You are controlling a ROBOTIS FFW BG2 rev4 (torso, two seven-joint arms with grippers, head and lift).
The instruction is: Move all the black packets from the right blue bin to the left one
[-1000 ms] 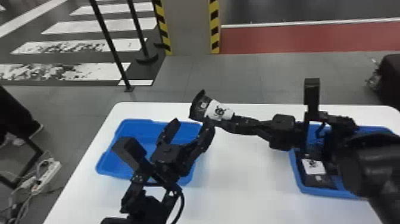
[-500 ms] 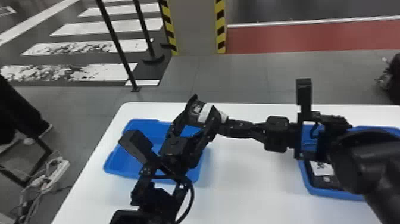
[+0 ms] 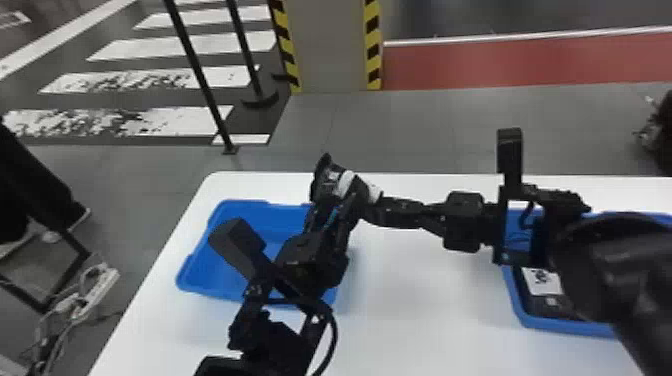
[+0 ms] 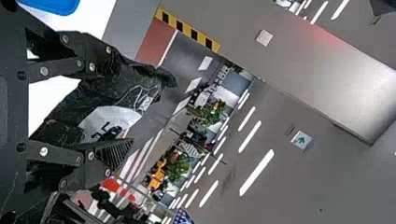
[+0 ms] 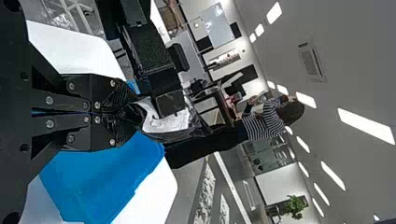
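- The right gripper [image 3: 381, 204] has its fingers [image 5: 103, 95] together, clamped on one end of a black packet [image 3: 372, 192] with a white patch, held up off the tabletop [image 3: 425, 310] beyond the left blue bin's [image 3: 195, 284] right side.
- The left gripper [image 3: 340, 197] has its fingers [image 4: 100, 50] apart, with the held packet between them; the head view shows it above that bin's right side.
- The left blue bin sits toward the tabletop's left edge, some white surface showing along its outer side.
- Bare tabletop stretches between the bins.
- The right arm [image 3: 635, 260] spans the right blue bin [image 3: 560, 326]; another black packet [image 3: 542, 282] lies inside, near that bin's near left corner.
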